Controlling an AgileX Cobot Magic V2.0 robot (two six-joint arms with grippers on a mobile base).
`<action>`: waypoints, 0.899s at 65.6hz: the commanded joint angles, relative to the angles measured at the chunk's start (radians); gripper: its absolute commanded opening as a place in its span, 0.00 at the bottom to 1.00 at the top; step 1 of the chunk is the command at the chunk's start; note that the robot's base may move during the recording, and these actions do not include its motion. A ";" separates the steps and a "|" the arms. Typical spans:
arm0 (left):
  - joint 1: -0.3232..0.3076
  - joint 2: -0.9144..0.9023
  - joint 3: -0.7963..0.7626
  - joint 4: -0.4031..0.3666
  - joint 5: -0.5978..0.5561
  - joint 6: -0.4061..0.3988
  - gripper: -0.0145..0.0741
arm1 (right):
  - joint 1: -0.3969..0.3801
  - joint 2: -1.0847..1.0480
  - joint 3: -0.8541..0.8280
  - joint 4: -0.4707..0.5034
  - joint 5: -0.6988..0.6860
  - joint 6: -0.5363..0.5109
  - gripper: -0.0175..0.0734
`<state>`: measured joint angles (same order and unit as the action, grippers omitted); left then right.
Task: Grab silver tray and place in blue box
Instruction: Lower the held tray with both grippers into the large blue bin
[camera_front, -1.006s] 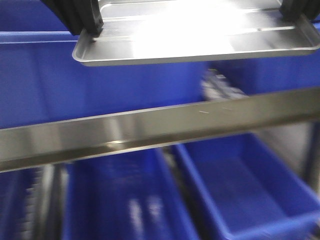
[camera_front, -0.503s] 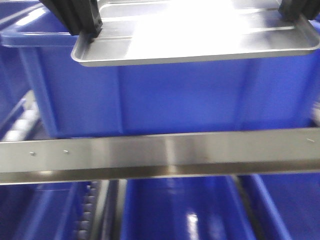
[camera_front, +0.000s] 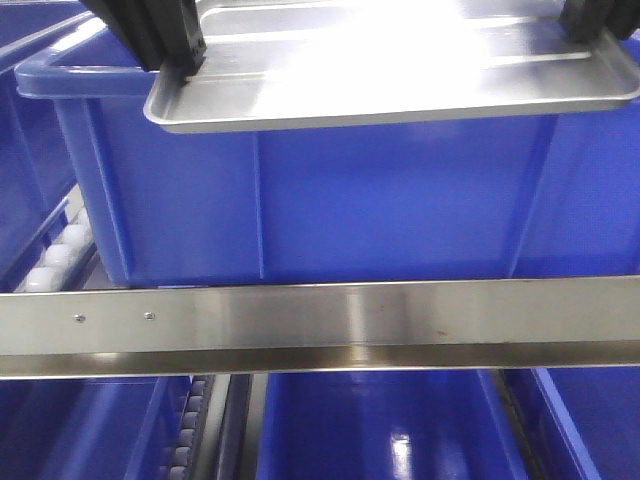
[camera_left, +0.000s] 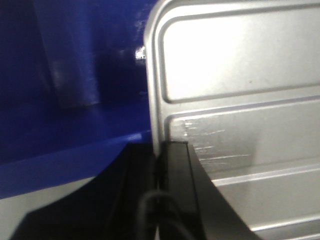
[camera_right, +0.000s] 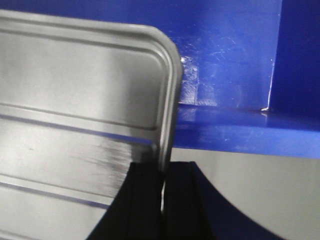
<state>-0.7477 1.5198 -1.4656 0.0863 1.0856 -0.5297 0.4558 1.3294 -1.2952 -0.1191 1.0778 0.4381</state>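
The grab was done and the placing was not. The shiny shallow rectangular silver metal tray with a raised rim and long embossed lines across its floor (camera_front: 400, 85) hung in the air, roughly level, carried between the two arms. It was up at the large deep blue plastic box with the thick rolled rim (camera_front: 380, 200). In the front view the tray's near edge sat over the box's near top edge, with the box's smooth side wall showing below it. In both wrist views the tray's far corners reached past a blue rim, with blue wall beyond them. I judged from this that at least the far part of the tray was already over the box's mouth. How much of the tray had crossed the rim could not be told. What seemed left was to bring it fully over the opening, lower it inside and let go.

The left gripper (camera_front: 172, 62) was pinched down on the rim at the tray's left end, its black fingers closed to little more than the thickness of the metal, one inside the rim and one outside. The right gripper (camera_front: 597, 30) had the right end's rim clamped in the same way. Neither touched the box.

Nearer than the box, a brushed steel rail (camera_front: 320, 325) ran across the scene, with white rollers (camera_front: 60, 250) at the left and other blue bins (camera_front: 380, 420) lower down.
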 joint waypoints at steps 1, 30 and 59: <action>-0.009 -0.032 -0.023 -0.006 0.002 0.044 0.05 | -0.001 -0.034 -0.032 -0.030 -0.083 -0.018 0.26; -0.009 -0.032 -0.023 -0.006 0.002 0.044 0.05 | -0.001 -0.034 -0.032 -0.030 -0.083 -0.018 0.26; -0.009 -0.032 -0.023 -0.006 0.002 0.044 0.05 | -0.001 -0.034 -0.032 -0.030 -0.085 -0.018 0.26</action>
<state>-0.7477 1.5198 -1.4656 0.0847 1.0856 -0.5297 0.4558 1.3294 -1.2952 -0.1191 1.0778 0.4381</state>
